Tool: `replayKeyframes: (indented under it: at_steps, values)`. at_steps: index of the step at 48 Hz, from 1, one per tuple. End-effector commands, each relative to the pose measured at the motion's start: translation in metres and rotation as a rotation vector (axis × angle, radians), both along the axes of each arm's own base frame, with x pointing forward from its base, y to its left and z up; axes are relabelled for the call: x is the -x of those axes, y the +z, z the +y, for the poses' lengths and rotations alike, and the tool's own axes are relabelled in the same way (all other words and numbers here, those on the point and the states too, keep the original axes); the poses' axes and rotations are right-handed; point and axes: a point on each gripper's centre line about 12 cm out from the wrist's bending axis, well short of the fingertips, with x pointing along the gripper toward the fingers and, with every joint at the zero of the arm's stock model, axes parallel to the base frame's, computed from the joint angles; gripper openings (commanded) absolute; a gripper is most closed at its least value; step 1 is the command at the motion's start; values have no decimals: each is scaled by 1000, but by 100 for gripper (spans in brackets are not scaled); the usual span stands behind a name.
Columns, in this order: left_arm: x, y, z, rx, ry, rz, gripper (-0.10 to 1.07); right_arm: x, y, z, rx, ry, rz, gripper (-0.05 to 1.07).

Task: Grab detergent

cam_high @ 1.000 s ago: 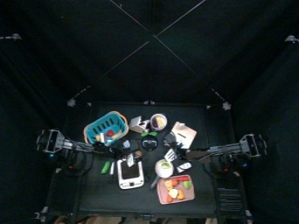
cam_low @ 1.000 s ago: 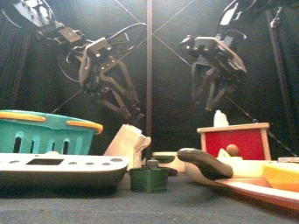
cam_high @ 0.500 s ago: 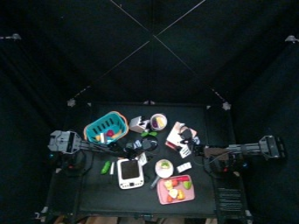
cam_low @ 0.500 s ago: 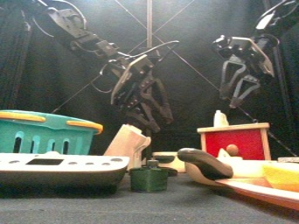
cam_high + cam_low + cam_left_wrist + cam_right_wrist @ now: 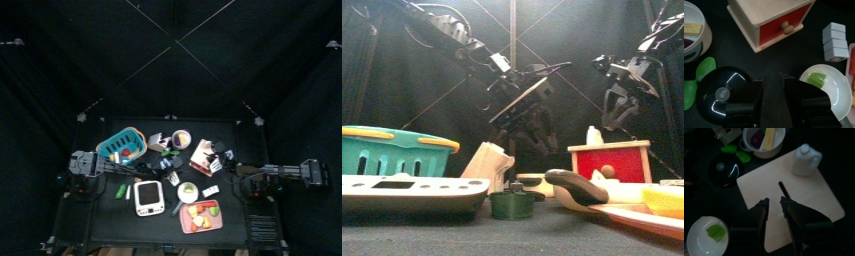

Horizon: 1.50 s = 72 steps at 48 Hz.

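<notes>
Broadly, the table (image 5: 107, 225) is crowded, so this reach is mostly about picking a clean path. Both arms are in over its middle: the left arm (image 5: 120, 160) from 9 o'clock and the right arm (image 5: 267, 172) from 3 o'clock.

The largest neighbour is the wooden box (image 5: 771, 15) with a red front. The food tray (image 5: 187, 226) lies at the 6 o'clock edge, and near it stands a white bowl (image 5: 834, 92) holding something green.

The detergent (image 5: 834, 42) looks like the small white jug on the wooden box. It stands upright, roughly at 2 o'clock from the table's middle. The box is right under it, the bowl off at its 7 o'clock and the tray farther off at 6 o'clock. I read it as untouched.

The left claw (image 5: 774, 77) is partly open with a narrow gap and holds nothing; it hangs above the things, short of the bowl. The right claw (image 5: 773, 199) is also partly open and empty, and it hovers over the box's top.

To do this well, I would let only one claw go down, probably the right one, since the jug is on the box's top. It should open wider than the jug's short side and turn so the jaws straddle that side. A straight descent keeps it clear of the bowl's rim and the tray's edge. Closing should wait until both jaws are low beside the jug, as a high pinch may slip off.
</notes>
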Motion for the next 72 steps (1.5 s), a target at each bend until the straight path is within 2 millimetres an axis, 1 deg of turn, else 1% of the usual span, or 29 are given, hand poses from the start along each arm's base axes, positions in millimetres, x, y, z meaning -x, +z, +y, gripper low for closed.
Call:
replayKeyframes:
  at_steps: [1,6,10,14,18,24,33,42,48,51,56,66,72]
  values:
    - [-4,14,4,-9,19,-28,71,-1,16,-10,45,-22,-39,69]
    - [1,14,7,-25,39,-10,71,1,19,-16,67,-38,-39,73]
    - [7,19,11,-60,55,6,71,3,20,-17,75,-39,-40,81]
    - [19,24,14,-107,55,24,71,6,21,-16,73,-44,-49,88]
    - [29,30,14,-118,46,19,71,8,25,-17,75,-50,-63,96]
    - [49,35,12,-120,-3,7,71,11,31,-22,87,-80,-67,102]
    - [76,35,8,-136,-212,-54,71,15,32,-37,100,-143,-55,103]
    - [98,36,3,-144,-372,-94,71,9,36,-39,102,-106,-119,103]
    - [111,39,-5,-161,-478,-116,71,8,36,-48,102,-131,-119,103]
    - [117,41,-11,-163,-530,-129,71,9,33,-54,101,-151,-109,103]
    - [128,42,-20,-150,-606,-149,71,8,27,-57,89,-164,-90,103]
    - [145,44,-31,-176,-714,-176,71,5,16,-63,74,-179,-51,103]
    - [154,43,-35,-183,-745,-196,71,-2,8,-67,60,-169,-35,103]
